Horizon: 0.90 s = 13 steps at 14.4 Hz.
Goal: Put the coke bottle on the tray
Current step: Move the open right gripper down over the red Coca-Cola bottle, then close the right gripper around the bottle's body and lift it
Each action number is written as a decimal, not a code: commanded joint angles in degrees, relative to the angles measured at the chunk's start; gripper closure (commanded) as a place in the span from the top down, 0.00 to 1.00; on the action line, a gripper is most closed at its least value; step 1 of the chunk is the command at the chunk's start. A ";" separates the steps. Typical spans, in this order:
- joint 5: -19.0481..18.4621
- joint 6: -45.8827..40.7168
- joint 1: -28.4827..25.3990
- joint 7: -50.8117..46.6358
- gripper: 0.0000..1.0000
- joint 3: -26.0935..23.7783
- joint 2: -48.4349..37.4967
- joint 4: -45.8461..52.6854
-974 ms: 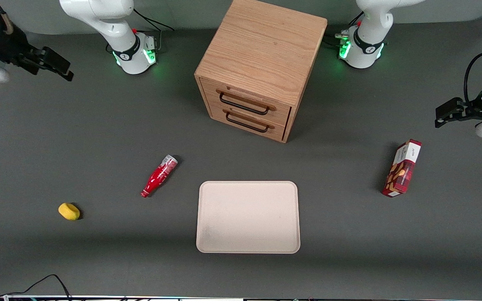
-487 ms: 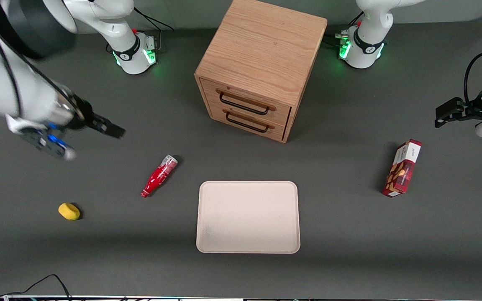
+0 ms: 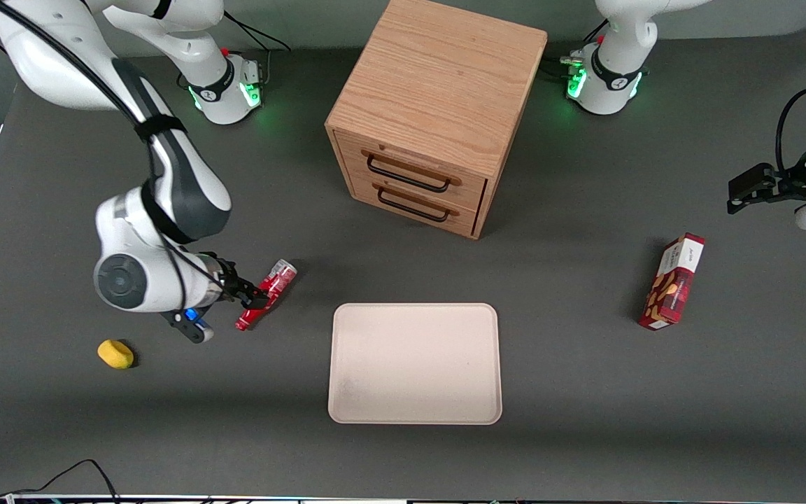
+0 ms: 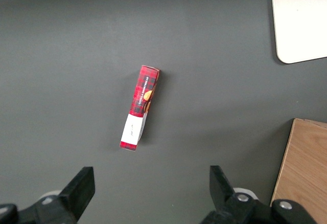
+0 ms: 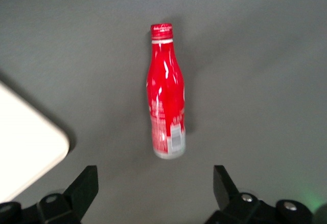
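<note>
The coke bottle (image 3: 280,274) is slim and red and lies on its side on the grey table, beside the tray toward the working arm's end. Its red cap end points nearer the front camera and its silvery base end points toward the cabinet. My right gripper (image 3: 255,297) hovers over the bottle's middle, open and empty. In the right wrist view the bottle (image 5: 166,93) lies ahead of the wide-open gripper (image 5: 156,185), untouched. The beige tray (image 3: 415,363) lies flat with nothing on it; its corner shows in the right wrist view (image 5: 25,137).
A wooden two-drawer cabinet (image 3: 431,119) stands farther from the front camera than the tray. A yellow lump (image 3: 115,353) lies near the working arm's end. A red snack box (image 3: 672,281) lies toward the parked arm's end, also in the left wrist view (image 4: 140,112).
My right arm has swung in from the table's edge and come down over the bottle. The bottle and the tray have not moved.
</note>
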<state>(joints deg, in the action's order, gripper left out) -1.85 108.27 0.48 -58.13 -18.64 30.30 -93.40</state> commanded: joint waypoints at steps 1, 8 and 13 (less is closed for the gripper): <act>-1.93 7.45 -0.13 -3.47 1.00 -0.35 -0.68 -6.69; -5.71 21.79 0.05 -5.42 1.00 0.18 1.07 -16.10; -5.97 26.72 0.14 -5.42 0.48 0.62 2.49 -18.39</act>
<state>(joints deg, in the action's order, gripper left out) -6.67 133.15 0.59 -61.98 -17.99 33.07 -110.58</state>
